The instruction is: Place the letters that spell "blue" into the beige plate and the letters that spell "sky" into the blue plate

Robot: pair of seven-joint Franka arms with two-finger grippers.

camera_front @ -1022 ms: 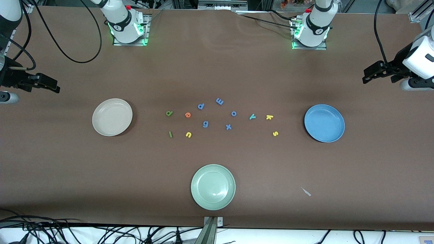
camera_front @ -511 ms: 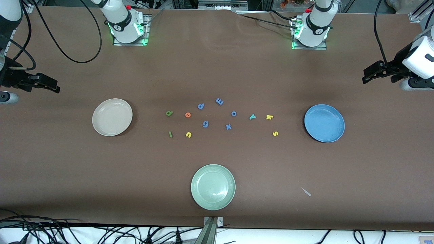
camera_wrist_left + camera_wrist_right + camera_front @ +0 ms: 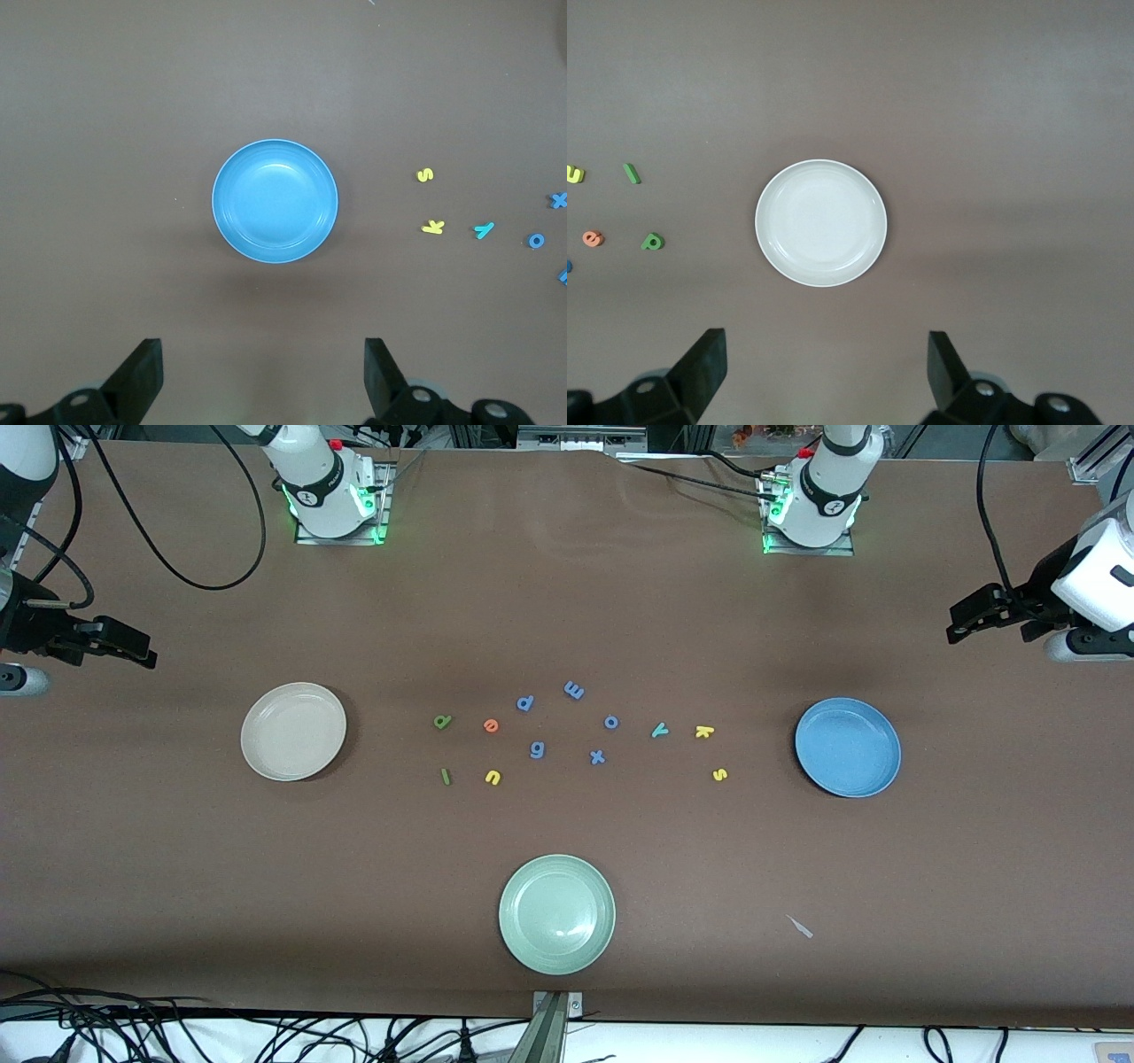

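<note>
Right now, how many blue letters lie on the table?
5: p, m, o, g, x, clustered mid-table between the plates; none seems hidden.

letters (image 3: 576, 733) between two plates (image 3: 293, 731), all apart

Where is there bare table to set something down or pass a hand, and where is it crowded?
Bare: between the beige plate and the green b; between the yellow s and the blue plate; between the letters and the green plate. Crowded: the letter cluster around the blue g. Both grippers hang open at the table's ends.
</note>
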